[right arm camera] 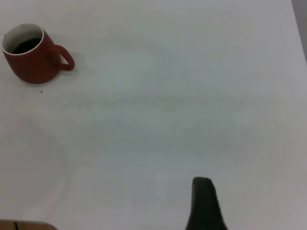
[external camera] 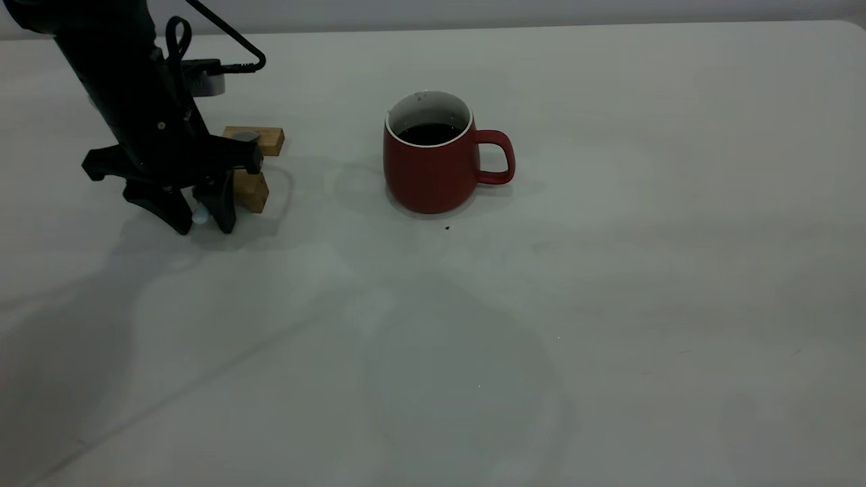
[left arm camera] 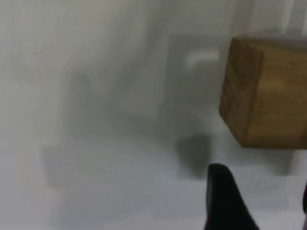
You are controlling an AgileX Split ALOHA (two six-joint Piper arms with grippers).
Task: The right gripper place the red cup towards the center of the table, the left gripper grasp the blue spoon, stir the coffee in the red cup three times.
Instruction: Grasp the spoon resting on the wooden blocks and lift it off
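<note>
The red cup stands upright near the middle of the table, handle toward the right, with dark coffee inside. It also shows far off in the right wrist view, cup and coffee. The blue spoon's pale handle tip peeks out between the fingers of my left gripper, which points down at the table's left; the rest of the handle is hidden behind it. The left gripper is open, fingers apart. My right gripper is open, far from the cup, outside the exterior view.
Two wooden blocks sit just right of the left gripper, one close up in the left wrist view. A grey metal piece rests on the far block. A grey box with a cable is on the arm.
</note>
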